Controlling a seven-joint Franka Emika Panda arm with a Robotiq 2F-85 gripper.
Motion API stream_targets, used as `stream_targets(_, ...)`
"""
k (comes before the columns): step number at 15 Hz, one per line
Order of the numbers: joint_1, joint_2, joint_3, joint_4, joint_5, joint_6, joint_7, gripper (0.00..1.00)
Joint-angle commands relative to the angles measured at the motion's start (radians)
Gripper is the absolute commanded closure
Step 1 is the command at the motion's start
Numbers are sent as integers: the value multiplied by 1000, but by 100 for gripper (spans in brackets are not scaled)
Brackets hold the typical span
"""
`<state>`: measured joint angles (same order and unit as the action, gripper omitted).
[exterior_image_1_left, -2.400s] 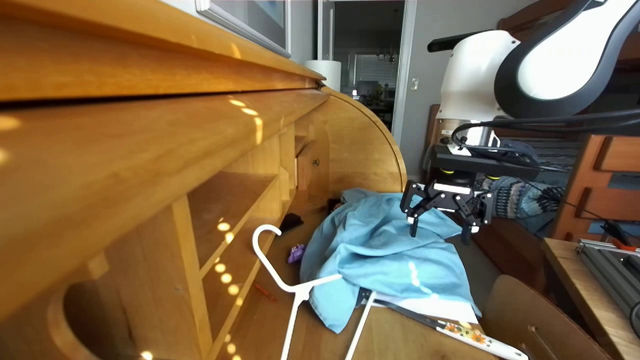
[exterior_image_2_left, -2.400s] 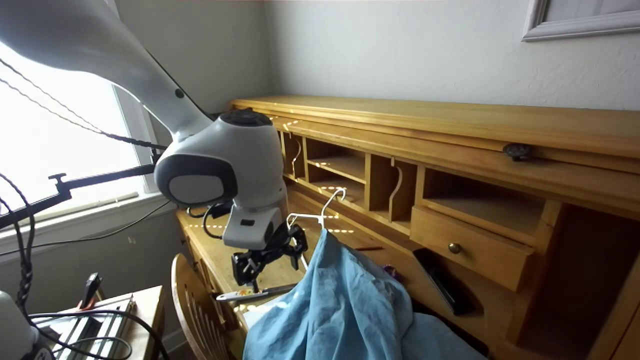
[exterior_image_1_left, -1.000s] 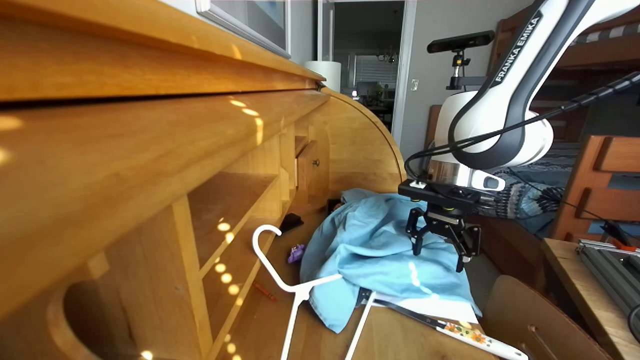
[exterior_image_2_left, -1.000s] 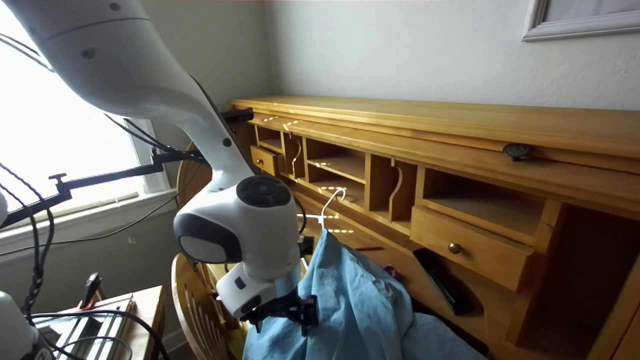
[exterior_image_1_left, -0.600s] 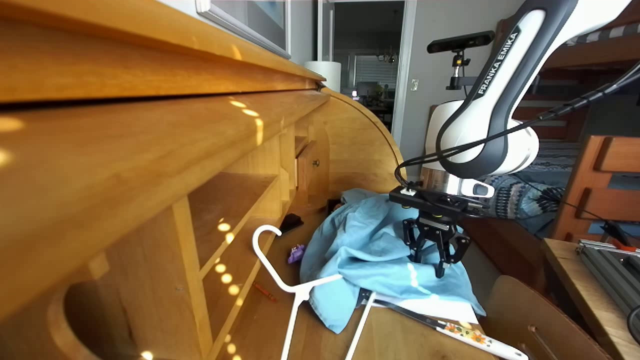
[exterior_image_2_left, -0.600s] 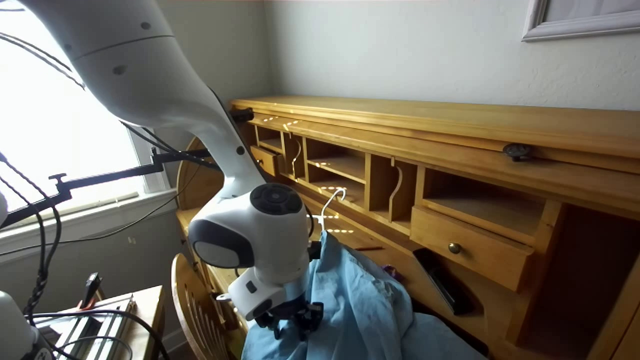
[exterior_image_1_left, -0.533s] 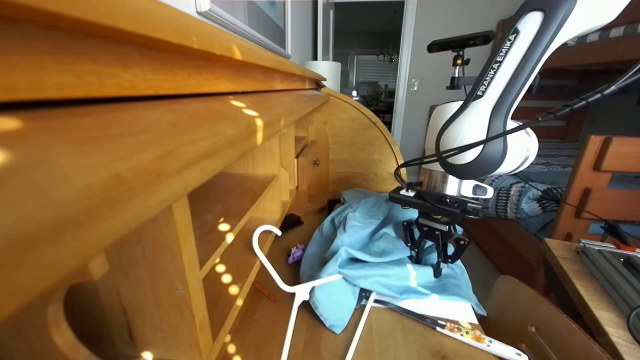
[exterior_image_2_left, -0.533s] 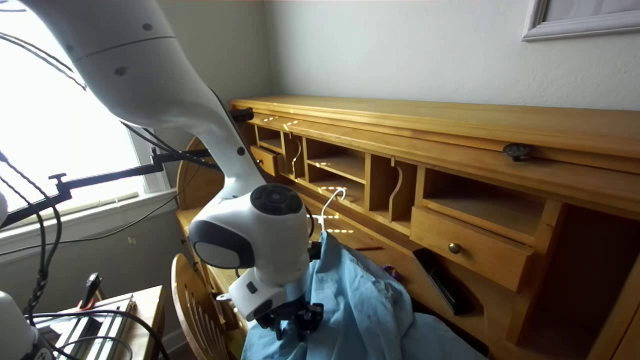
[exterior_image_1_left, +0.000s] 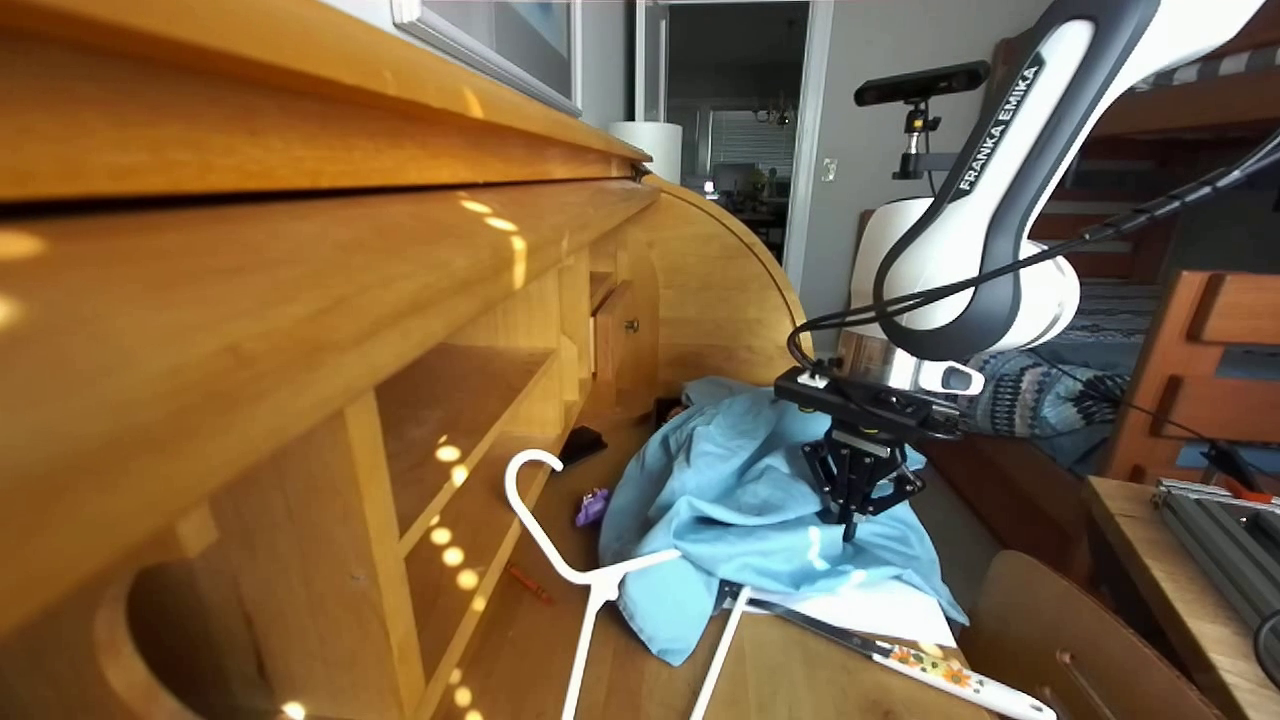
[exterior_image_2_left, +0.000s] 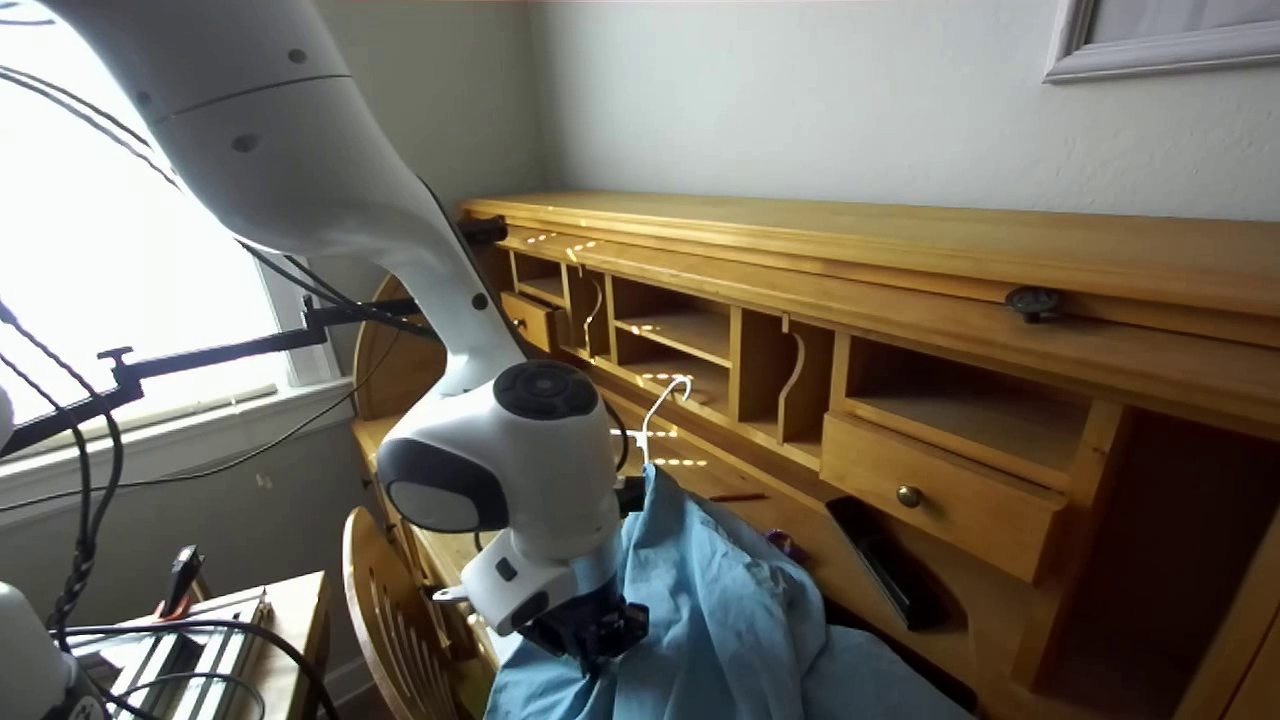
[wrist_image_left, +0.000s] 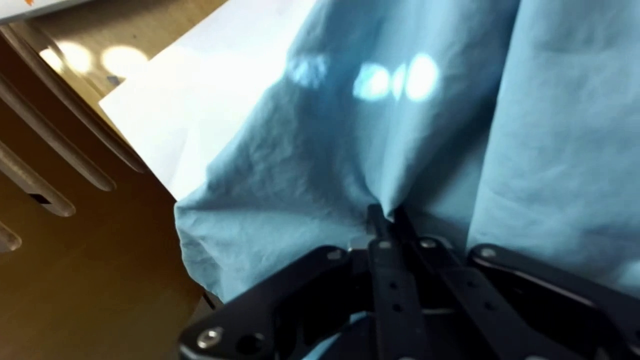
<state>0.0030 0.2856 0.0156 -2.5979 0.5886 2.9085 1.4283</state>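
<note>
Where the jaws meet, we see a pinched fold of blue cloth (exterior_image_1_left: 740, 490).
The gripper (wrist_image_left: 388, 214) holds it from above; we find the cloth bunched on the desk (exterior_image_1_left: 800, 670), partly covering white paper (wrist_image_left: 210, 110).

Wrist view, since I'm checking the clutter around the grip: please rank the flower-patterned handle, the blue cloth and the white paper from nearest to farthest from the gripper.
1. Blue cloth: nearest, a fold pinched at the tips of the gripper.
2. White paper: toward the upper left, partly under the cloth.
3. Flower-patterned handle: farthest, cut off at the top-left corner.
</note>
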Motion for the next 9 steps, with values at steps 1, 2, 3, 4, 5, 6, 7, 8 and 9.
stream_targets(1, 36, -131, 3, -99, -29, 13, -12, 100)
stream_targets(2, 26, -176, 33, -123, -6, -3, -57, 100)
stream_targets(3, 25, -225, 56, -146, 6, -25, -103, 100)
stream_targets(4, 23, -262, 76, -160, 17, -46, -144, 100)
stream_targets(5, 25, -304, 94, -175, 29, -64, -185, 100)
stream_targets(6, 29, -343, 108, -185, 38, -85, -223, 100)
stream_targets(7, 35, -386, 121, -193, 53, -108, -268, 100)
stream_targets(8, 42, -423, 127, -194, 71, -140, -317, 100)
stream_targets(9, 64, -416, 105, -146, 63, -188, -353, 100)
